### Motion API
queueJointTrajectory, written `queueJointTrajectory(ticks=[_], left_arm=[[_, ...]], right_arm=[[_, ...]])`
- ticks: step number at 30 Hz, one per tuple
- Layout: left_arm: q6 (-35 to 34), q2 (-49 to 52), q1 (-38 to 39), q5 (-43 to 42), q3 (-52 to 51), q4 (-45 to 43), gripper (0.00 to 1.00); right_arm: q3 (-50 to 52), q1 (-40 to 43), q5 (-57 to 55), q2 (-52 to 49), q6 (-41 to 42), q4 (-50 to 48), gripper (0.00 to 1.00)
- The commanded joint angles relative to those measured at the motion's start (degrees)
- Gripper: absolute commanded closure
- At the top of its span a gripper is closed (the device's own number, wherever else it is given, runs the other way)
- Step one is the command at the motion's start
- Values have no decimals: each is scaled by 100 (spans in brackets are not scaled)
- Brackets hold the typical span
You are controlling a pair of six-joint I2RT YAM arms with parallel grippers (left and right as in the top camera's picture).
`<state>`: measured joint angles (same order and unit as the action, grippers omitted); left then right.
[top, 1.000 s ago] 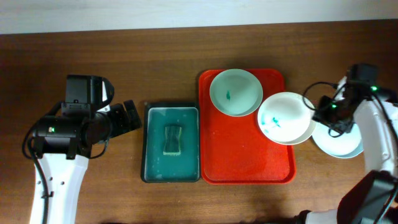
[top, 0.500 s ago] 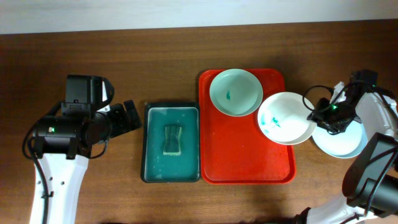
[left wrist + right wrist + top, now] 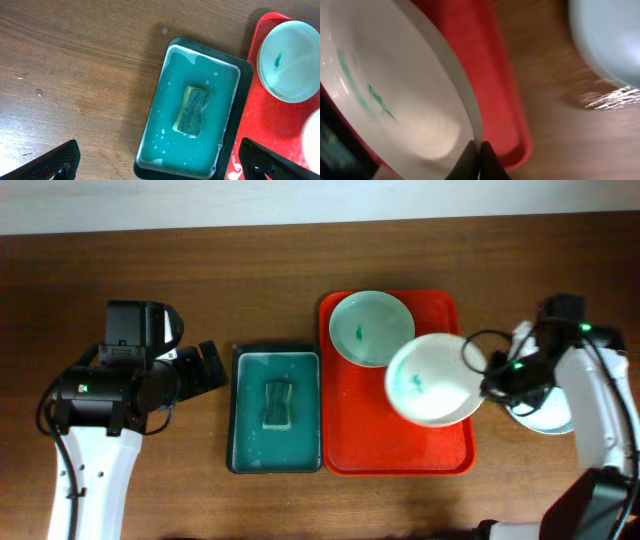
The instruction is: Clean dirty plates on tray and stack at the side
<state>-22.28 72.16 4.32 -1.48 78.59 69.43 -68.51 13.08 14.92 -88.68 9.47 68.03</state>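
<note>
Overhead view: you see the red tray [image 3: 360, 435] at the middle of the tabletop [image 3: 300, 270]. The mint plate [image 3: 372, 328], with a small teal smear, sits in its upper part. The white plate [image 3: 432, 379], also smeared, lies over the tray's right half and overlaps the mint plate's lower right rim. The right tool [image 3: 488, 384] grips the white plate at its right rim. The light blue plate [image 3: 545, 418] rests on the tabletop just right of the tray, partly hidden by the arm. The left tool [image 3: 212, 366] hangs left of the dark basin [image 3: 245, 410], which holds a sponge [image 3: 277, 404]. Left wrist view: the fingers [image 3: 55, 161] stand wide apart and hold nothing. Right wrist view: the fingertips [image 3: 489, 161] pinch the white plate's rim tightly.
</note>
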Motion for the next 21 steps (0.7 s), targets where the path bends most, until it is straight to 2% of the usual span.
queueJointTrajectory(ticks=[1, 5, 7, 9, 13, 15, 16, 17, 19, 21], left_arm=[[4, -72, -37, 39, 63, -11, 1], [4, -72, -37, 39, 63, -11, 1], [4, -72, -37, 39, 63, -11, 1], [4, -72, -37, 39, 63, -11, 1], [-72, -72, -37, -131, 63, -149, 1], [166, 15, 46, -769, 55, -304, 0], [507, 105, 170, -1051, 33, -291, 5], [710, 199, 315, -1121, -17, -236, 15], [734, 684, 988, -590, -466, -199, 27], [664, 1255, 1412, -472, -944, -553, 31]], right_arm=[[457, -914, -146, 13, 610, -72, 96], [1497, -1707, -387, 13, 1862, -1036, 96], [1631, -1711, -619, 15, 2168, -1360, 81], [1360, -1572, -612, 42, 1818, -1320, 78], [212, -1600, -533, 546, 402, -643, 75], [-138, -1648, -369, 946, 164, -424, 73], [-170, -1655, -326, 1119, 168, -396, 72], [-168, -1655, -267, 1292, 168, -387, 71], [-168, -1655, -157, 1547, 173, -306, 70], [-166, -1655, -162, 1541, 170, -146, 69]])
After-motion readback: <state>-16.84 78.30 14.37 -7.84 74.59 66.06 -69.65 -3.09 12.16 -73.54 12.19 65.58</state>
